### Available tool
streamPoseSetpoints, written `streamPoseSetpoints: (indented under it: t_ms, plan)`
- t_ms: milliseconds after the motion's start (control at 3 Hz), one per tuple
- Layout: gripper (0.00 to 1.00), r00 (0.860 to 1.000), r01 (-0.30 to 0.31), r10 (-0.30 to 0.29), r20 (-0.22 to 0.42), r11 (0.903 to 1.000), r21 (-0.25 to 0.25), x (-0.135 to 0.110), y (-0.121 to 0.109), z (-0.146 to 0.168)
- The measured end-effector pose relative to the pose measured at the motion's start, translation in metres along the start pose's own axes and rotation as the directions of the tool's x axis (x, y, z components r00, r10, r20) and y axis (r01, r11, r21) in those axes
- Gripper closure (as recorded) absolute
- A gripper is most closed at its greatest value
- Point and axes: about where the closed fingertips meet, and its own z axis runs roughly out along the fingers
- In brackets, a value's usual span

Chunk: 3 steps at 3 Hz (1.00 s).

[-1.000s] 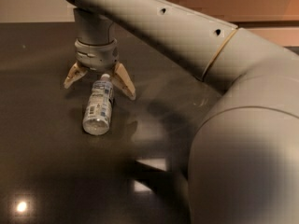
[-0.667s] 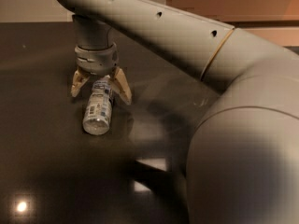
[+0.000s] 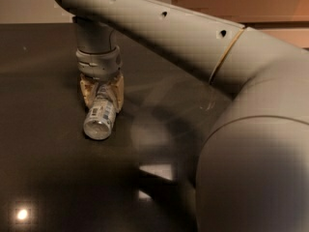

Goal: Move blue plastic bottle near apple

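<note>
In the single camera view, the gripper (image 3: 102, 98) pointed straight down at the dark table (image 3: 43, 178), hanging from the thick grey arm (image 3: 193, 37) that swept in from the right and filled much of the picture. Its two tan fingers (image 3: 117, 92) stood low, close to the tabletop, one on either side of the bottle (image 3: 100, 121), and they were still closing in on it, around the end that lay under the gripper. The bottle lay on its side. Its long axis ran from beneath the gripper out toward the camera and a little to the left, so that its round clear end faced the viewer just in front of the gripper, with the printed label showing between that end and the fingers. The hold would therefore sit at one end of the bottle, not at its middle, and the fingers closed across the long axis, which suited a sideways pinch. The bottle seemed to rest on the table, not yet lifted. The apple could not be seen anywhere around the gripper; it may have been hidden behind the arm or outside the picture, so which way the bottle had to go could not be told. With an end grip, the free end would likely droop or swing once raised, so a slow lift seemed wise.
</note>
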Motion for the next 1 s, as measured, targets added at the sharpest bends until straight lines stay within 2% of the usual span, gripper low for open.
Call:
streamPoseSetpoints:
  t_ms: [333, 667, 1000]
  plan:
    - [0.87, 1.0, -0.009, 0.01, -0.012, 0.9999, 0.014, -0.007, 0.015, -0.014]
    - [1.0, 0.998, -0.054, 0.055, -0.033, 0.9978, 0.039, -0.018, 0.046, -0.031]
    - [1.0, 0.987, -0.146, 0.15, -0.053, 0.9872, 0.063, -0.025, 0.095, -0.042]
